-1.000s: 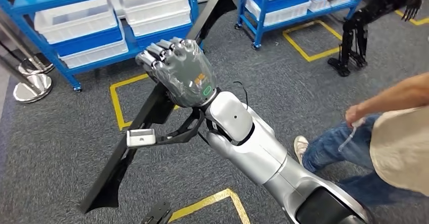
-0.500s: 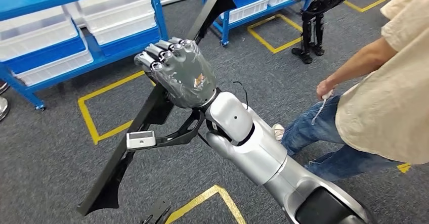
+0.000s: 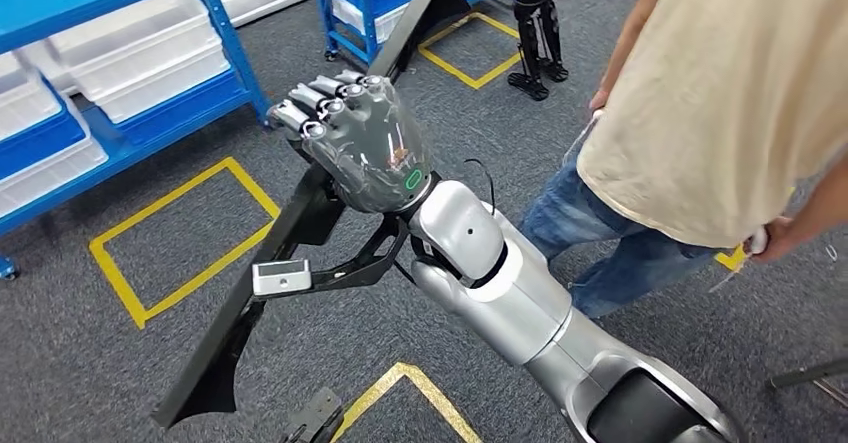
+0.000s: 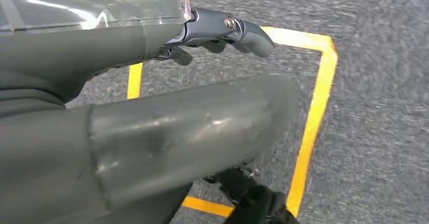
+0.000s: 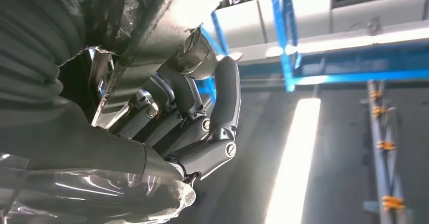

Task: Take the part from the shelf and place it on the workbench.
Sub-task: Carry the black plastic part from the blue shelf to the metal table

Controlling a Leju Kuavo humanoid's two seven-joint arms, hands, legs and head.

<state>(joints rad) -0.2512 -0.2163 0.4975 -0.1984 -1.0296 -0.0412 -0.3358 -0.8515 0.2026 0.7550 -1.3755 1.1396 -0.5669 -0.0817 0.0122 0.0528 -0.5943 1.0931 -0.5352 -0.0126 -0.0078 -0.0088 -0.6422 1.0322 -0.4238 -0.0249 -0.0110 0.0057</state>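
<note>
Nearest the camera in the head view, the silver right arm [image 3: 520,303] rises from the lower right, and the right hand [image 3: 355,143] is clenched around the part [image 3: 285,238], a long flat black strip held in the air above the floor. The right wrist view shows the dark fingers [image 5: 202,133] wrapped tight against the part's glossy dark edge [image 5: 152,27]. A small silver block on a black bracket [image 3: 280,277] juts from the wrist beside the strip.

The left hand [image 4: 152,133] hangs low over the carpet; its thumb and fingers [image 4: 238,29] lie apart with nothing between them.

The part runs diagonally from a flared, notched end near the bottom left [image 3: 200,398] up to a wider end at the top of the picture [image 3: 430,3]. It looks matte black from above and narrows slightly toward the middle.

Below lies grey carpet [image 3: 100,363] marked with yellow tape squares [image 3: 180,238]. A person [image 3: 720,93] in a beige shirt and blue jeans stands close on the right, just beside the arm. Further off, blue shelves [image 3: 120,83] carry white bins [image 3: 140,48], and a second blue rack [image 3: 350,13] stands behind the part's upper end. Beside it stand the dark legs of another machine [image 3: 535,33].
</note>
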